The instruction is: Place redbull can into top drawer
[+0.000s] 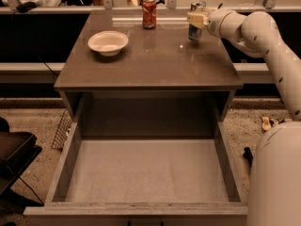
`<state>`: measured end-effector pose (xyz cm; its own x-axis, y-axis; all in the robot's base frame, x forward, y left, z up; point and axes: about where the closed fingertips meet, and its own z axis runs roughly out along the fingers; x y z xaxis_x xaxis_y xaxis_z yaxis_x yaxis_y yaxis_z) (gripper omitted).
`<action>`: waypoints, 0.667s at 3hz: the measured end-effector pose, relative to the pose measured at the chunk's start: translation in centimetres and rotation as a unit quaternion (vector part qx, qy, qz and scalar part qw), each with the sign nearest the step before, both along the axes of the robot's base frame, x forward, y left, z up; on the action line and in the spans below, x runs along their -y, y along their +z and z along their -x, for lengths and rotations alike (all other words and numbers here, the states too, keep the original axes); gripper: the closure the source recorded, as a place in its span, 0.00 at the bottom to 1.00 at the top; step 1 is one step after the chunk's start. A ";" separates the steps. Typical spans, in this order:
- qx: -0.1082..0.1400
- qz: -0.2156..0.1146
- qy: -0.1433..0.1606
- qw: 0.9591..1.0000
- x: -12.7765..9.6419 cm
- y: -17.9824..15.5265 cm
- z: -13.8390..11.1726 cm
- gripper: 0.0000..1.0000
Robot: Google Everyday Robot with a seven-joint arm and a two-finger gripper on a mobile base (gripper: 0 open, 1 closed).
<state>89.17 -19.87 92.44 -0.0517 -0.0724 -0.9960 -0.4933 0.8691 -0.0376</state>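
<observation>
The redbull can [196,28], slim and silver with blue panels, is at the back right of the cabinet top [150,62]. My gripper [195,19] reaches in from the right and is shut around the can's upper half, holding it upright just above the surface. The top drawer [65,166] is pulled fully open below the front of the cabinet. Its pale grey bottom is bare.
A white bowl [108,42] sits at the back left of the cabinet top. A shorter orange-red soda can [149,12] stands at the back middle. A rail runs behind the cabinet. My white arm [263,36] spans the right side, and my base [275,178] stands right of the drawer.
</observation>
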 end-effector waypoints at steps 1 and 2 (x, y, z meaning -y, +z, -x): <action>0.019 0.022 0.005 1.000 0.1 3.4 2.7 1.00; 0.044 0.035 0.010 0.998 -0.1 7.0 7.6 1.00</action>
